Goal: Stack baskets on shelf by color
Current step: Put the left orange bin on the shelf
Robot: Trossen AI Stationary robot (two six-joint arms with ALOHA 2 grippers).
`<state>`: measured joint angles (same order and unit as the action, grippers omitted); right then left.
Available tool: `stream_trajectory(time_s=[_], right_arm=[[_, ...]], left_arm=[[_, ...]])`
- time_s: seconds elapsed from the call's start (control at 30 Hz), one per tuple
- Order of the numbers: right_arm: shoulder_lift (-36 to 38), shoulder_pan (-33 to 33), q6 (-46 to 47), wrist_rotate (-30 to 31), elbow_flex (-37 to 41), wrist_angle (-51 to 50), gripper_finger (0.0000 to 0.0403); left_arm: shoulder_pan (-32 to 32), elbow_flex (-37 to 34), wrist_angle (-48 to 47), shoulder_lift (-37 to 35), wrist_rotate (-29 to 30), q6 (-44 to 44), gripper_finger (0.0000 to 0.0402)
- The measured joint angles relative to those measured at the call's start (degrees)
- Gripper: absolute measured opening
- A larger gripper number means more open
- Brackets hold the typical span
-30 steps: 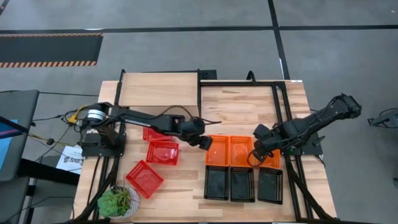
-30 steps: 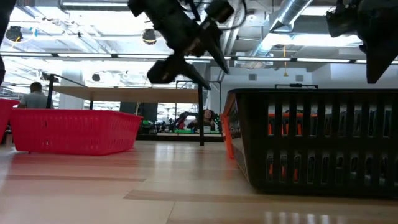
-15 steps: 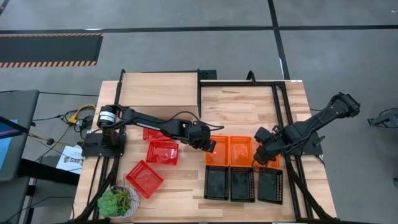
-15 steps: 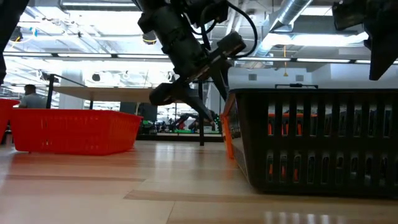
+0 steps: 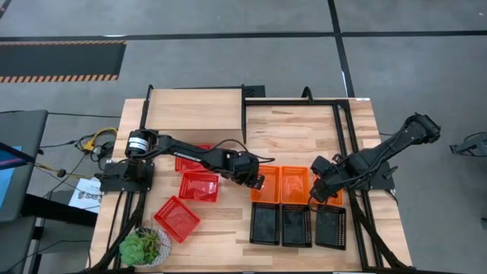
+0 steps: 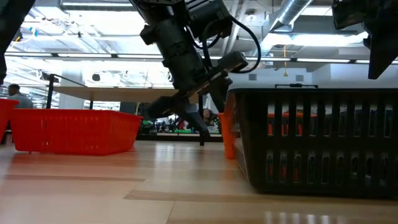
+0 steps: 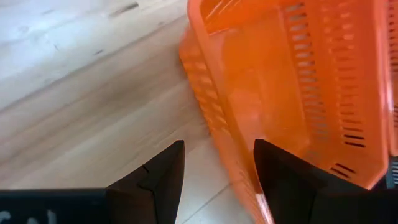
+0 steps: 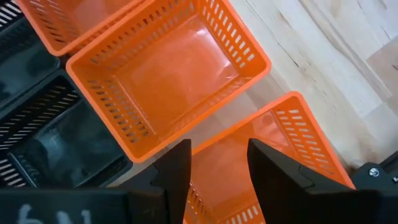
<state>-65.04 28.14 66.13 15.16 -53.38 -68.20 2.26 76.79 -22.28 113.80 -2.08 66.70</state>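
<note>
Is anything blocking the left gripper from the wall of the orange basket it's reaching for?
Nothing visible. The left gripper is open, its fingers straddling the near wall of the leftmost orange basket, with only bare table beside it.

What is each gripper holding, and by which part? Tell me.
Nothing is held yet. The left gripper is open, its fingers straddling the side wall of the leftmost orange basket. The right gripper is open above the rightmost orange basket.

Bare wooden tabletop [image 5: 304, 141] beyond the baskets lies open for passage; three orange mesh plastic baskets [image 5: 295, 183] and three black mesh plastic baskets [image 5: 297, 225] crowd the near right.
</note>
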Motion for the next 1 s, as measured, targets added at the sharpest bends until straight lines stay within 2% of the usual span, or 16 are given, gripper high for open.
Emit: stream_trajectory(time_s=[0.13,0.4,0.47,0.77,0.9,1.0], right_arm=[[0.00,-0.02,-0.09,0.38,0.02,-0.04,0.0178],[0.00,-0.02,-0.11,0.46,0.02,-0.02,0.0171],[0.00,-0.02,-0.11,0.46,0.02,-0.02,0.0170],[0.00,-0.04,-0.11,1.64,0.02,-0.04,0.0170],[0.00,-0.04,-0.12,1.64,0.01,-0.07,0.0170],[0.00,-0.04,-0.11,1.64,0.02,-0.07,0.0170]], left_arm=[[-0.11,0.04,-0.07,0.00,-0.30,0.00,0.0154],[-0.46,0.04,0.17,-0.02,1.43,-2.19,0.0029],[-0.57,0.04,0.98,-0.02,1.30,-2.14,0.0008],[-0.59,1.73,4.44,-0.07,-3.73,-0.50,0.0001],[-0.60,8.48,1.08,-0.07,-6.55,-3.50,0.0000],[-0.59,16.87,-7.66,-0.07,-6.38,-8.12,0.0000]])
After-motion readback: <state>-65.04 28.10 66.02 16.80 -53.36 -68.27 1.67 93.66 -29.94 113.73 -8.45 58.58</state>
